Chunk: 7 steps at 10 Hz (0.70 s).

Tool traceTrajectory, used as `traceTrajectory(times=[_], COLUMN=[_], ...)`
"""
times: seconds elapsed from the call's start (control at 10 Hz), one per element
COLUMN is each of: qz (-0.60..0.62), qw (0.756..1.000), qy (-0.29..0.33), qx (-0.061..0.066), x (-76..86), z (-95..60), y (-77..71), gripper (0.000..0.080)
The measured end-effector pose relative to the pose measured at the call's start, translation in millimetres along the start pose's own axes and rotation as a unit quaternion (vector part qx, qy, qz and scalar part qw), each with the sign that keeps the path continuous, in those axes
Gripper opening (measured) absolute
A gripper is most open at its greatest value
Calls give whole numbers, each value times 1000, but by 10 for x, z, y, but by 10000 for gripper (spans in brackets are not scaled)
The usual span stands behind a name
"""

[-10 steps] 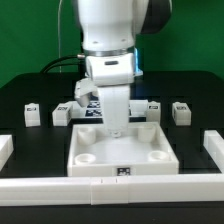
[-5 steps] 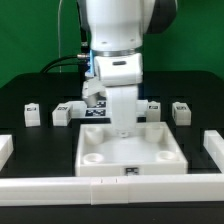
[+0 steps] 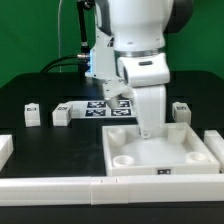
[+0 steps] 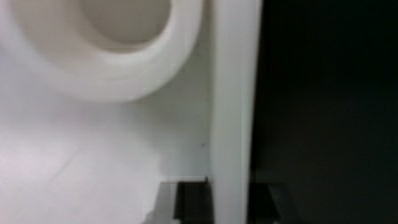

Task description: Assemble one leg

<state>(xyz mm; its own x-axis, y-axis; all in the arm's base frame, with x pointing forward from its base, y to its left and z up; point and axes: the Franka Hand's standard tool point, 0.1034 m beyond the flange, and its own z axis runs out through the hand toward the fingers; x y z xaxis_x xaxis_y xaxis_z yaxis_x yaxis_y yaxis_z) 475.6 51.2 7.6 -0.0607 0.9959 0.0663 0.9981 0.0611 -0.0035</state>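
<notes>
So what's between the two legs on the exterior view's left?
Nothing. In the exterior view only bare black table separates the outer leg from the inner leg. The wrist view shows neither.

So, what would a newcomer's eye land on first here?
The bulky white arm fills the middle of the exterior view, its gripper down at the far edge of the large white panel with round corner sockets, toward the exterior view's right. Behind, small white legs sit in a row on the black table, either side of the marker board. The wrist view shows one socket close up.
</notes>
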Motion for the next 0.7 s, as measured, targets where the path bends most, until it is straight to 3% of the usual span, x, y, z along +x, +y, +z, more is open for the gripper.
traceTrajectory(times=[0.2, 0.5, 0.6, 0.7], qz=[12, 17, 17, 17], qw=[1000, 1000, 1000, 1000], qy=[1, 1, 1, 1], qx=[-4, -5, -5, -5], x=[119, 106, 105, 105], z=[8, 10, 11, 11], y=[40, 42, 41, 41], gripper=[57, 57, 246, 246])
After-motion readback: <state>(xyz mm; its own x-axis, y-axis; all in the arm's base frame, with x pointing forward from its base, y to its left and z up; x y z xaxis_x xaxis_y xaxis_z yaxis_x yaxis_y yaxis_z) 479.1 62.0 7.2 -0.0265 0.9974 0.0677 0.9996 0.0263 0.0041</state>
